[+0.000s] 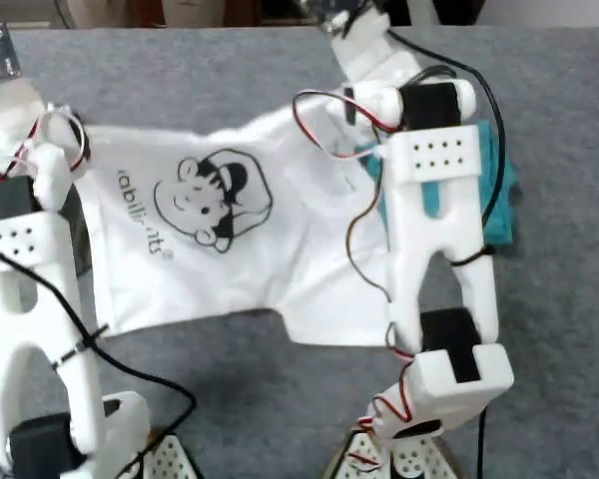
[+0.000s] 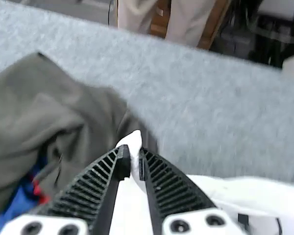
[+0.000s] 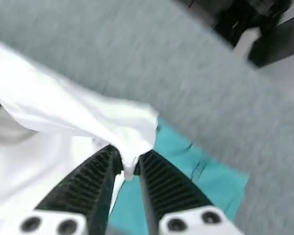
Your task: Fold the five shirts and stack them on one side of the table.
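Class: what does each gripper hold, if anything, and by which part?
Both hold the white shirt: the left gripper pinches a corner beside the grey garment, the right gripper a bunched edge by the teal shirt.

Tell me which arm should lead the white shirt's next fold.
Neither alone, both together: the right jaws hold a bunched edge of the white shirt above the teal shirt. The left jaws pinch a corner beside the grey shirt.

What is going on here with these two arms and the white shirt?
Two robot arms hold a white shirt spread on the grey table. The left fingers pinch one edge, the right fingers another. A teal shirt lies beneath the right arm; a grey shirt sits near the left fingers.
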Robot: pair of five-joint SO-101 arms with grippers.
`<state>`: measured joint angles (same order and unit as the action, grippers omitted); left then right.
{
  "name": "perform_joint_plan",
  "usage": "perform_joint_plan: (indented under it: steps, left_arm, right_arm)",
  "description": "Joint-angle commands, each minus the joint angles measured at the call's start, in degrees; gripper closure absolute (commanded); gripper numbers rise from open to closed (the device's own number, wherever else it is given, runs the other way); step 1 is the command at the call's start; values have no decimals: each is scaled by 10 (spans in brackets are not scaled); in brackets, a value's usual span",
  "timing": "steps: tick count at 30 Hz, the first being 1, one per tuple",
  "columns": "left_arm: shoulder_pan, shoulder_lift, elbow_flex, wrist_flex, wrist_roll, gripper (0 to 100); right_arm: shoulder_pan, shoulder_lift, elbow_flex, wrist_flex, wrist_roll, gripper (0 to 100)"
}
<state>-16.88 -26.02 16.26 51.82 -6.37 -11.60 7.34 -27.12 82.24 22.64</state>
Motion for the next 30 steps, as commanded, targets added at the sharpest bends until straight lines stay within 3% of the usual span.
perform_joint_plan:
  steps: [1,7,16,22,30]
  left_arm:
    - [46,-63,29,38,-25,981]
    - [104,-138,198,-23,-25,981]
    - [68,-151,378,-128,-28,981]
    - [47,-150,404,-200,-28,981]
    - [16,-150,402,-223,-28,981]
  right_arm:
    - [-3,-46,-34,67,26,998]
    - [-32,-102,-33,178,51,998]
    - [-10,-200,130,190,80,998]
    - [-7,-312,314,146,92,998]
    - [12,-462,486,129,119,998]
